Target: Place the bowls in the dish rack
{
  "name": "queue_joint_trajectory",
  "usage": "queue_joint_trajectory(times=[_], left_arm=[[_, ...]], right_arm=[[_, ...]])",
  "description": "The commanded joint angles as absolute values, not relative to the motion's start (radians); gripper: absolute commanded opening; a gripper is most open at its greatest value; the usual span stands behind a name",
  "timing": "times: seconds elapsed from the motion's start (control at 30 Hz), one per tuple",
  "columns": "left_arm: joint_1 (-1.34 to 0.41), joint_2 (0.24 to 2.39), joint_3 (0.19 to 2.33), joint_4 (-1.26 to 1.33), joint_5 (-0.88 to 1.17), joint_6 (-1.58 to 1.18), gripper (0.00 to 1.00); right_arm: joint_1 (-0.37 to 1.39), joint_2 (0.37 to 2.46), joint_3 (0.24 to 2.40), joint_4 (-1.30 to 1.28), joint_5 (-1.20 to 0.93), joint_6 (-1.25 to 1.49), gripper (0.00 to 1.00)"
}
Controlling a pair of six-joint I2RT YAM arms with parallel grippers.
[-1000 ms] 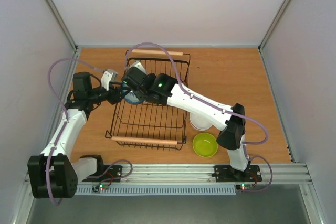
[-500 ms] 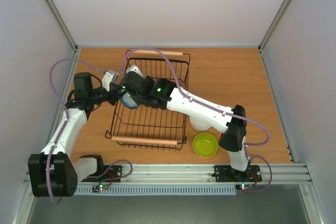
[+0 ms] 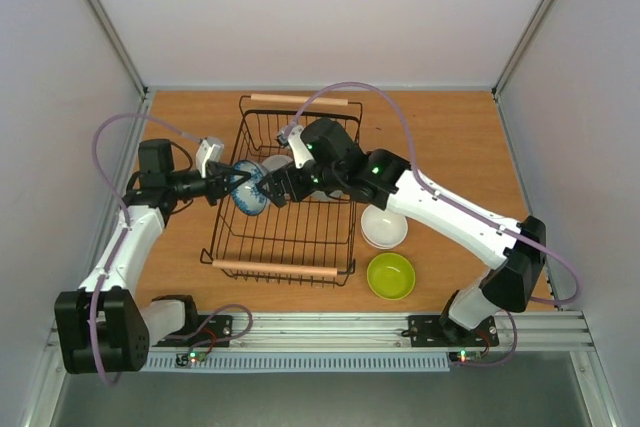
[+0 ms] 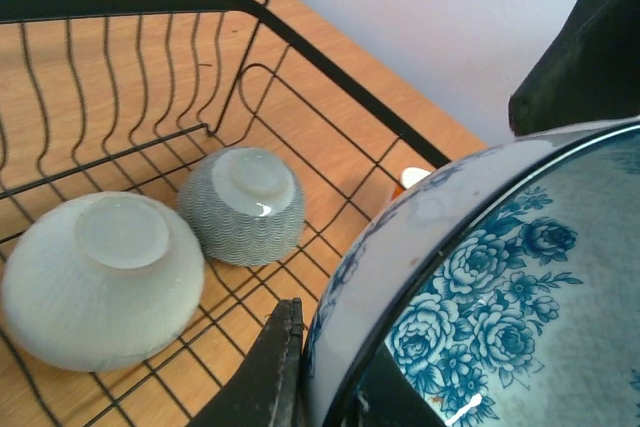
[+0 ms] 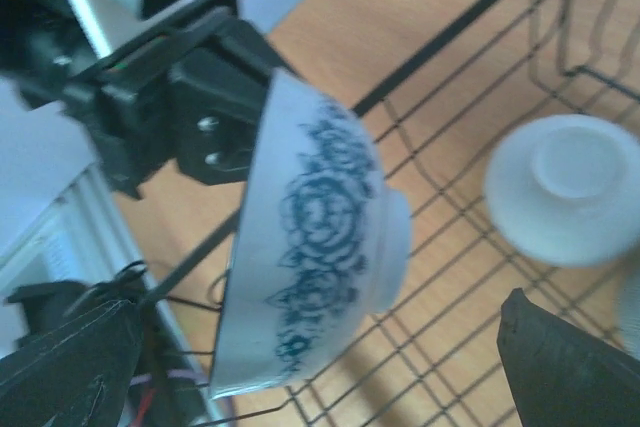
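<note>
Since the left gripper (image 3: 228,185) is pinched tight on the rim of the blue bowl (image 3: 250,187), that arm alone carries it. The bowl hangs on edge over the left part of the rack (image 3: 275,269), seemingly clear of the wire floor. Its axis runs left to right: the mouth faces left toward the holding arm, and the foot points right at the right gripper (image 3: 278,185). That gripper stands just beside the foot with its jaws spread wide and nothing between them. What the coming move turns on, by my reading, is what lies under the bowl. Two bowls sit upside down on the far part of the rack floor, a pale bowl (image 4: 100,277) touching or almost touching a grey bowl (image 4: 245,202). The floor nearer the arms looks bare, so the blue bowl would best go down on the near side of that pair. Before release it would need tipping mouth down, or leaning against the left wall. The right arm would have to draw back to the right so it does not foul the drop. Close together on the table (image 3: 450,147), right of the rack, a white bowl (image 3: 384,229) and a green bowl (image 3: 391,275) wait unloaded, both closer to the right arm
</note>
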State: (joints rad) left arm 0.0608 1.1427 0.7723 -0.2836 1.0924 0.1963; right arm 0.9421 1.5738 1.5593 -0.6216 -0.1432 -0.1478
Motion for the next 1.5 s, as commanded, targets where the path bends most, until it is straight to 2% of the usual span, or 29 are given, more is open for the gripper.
queue_joint_trajectory(times=[0.0,0.23,0.47,0.6,0.67,0.73,0.87,1.0,1.03,1.07,1.27,1.33,1.43,1.47], left_arm=[[0.081,1.151,0.805,-0.288,1.277,0.225,0.0],[0.095,1.193,0.865,-0.474,1.418,0.369,0.0],[0.098,1.27,0.969,-0.805,1.482,0.625,0.0],[0.099,1.338,1.047,-1.03,1.49,0.807,0.0],[0.099,1.374,1.089,-1.164,1.495,0.938,0.0],[0.099,1.412,1.126,-1.289,1.498,1.05,0.0],[0.1,1.48,1.187,-1.495,1.501,1.289,0.01],[0.101,1.525,1.223,-1.611,1.503,1.416,0.01],[0.102,1.53,1.227,-1.622,1.505,1.427,0.0],[0.103,1.531,1.228,-1.624,1.506,1.433,0.0],[0.107,1.487,1.225,-1.613,1.5,1.432,0.01],[0.107,1.445,1.21,-1.521,1.49,1.36,0.01],[0.107,1.318,1.11,-1.134,1.43,1.082,0.23],[0.107,1.252,1.033,-0.873,1.366,0.828,0.35]], right_arm=[[0.936,1.534,1.486,-0.474,-0.356,-0.074,0.99],[0.927,1.525,1.408,-0.402,-0.378,-0.03,0.99],[0.922,1.534,1.369,-0.341,-0.396,-0.005,0.99],[0.907,1.544,1.353,-0.295,-0.456,0.036,0.93],[0.896,1.543,1.34,-0.261,-0.497,0.056,0.86],[0.886,1.543,1.328,-0.233,-0.532,0.071,0.75],[0.877,1.546,1.321,-0.218,-0.562,0.084,0.41],[0.876,1.546,1.323,-0.223,-0.56,0.077,0.1],[0.876,1.547,1.326,-0.229,-0.556,0.075,0.03],[0.876,1.547,1.331,-0.239,-0.548,0.071,0.02],[0.875,1.536,1.381,-0.355,-0.46,-0.013,0.01],[0.876,1.523,1.406,-0.401,-0.432,-0.05,0.01],[0.876,1.509,1.447,-0.478,-0.379,-0.097,0.01],[0.876,1.503,1.459,-0.503,-0.361,-0.111,0.01]])
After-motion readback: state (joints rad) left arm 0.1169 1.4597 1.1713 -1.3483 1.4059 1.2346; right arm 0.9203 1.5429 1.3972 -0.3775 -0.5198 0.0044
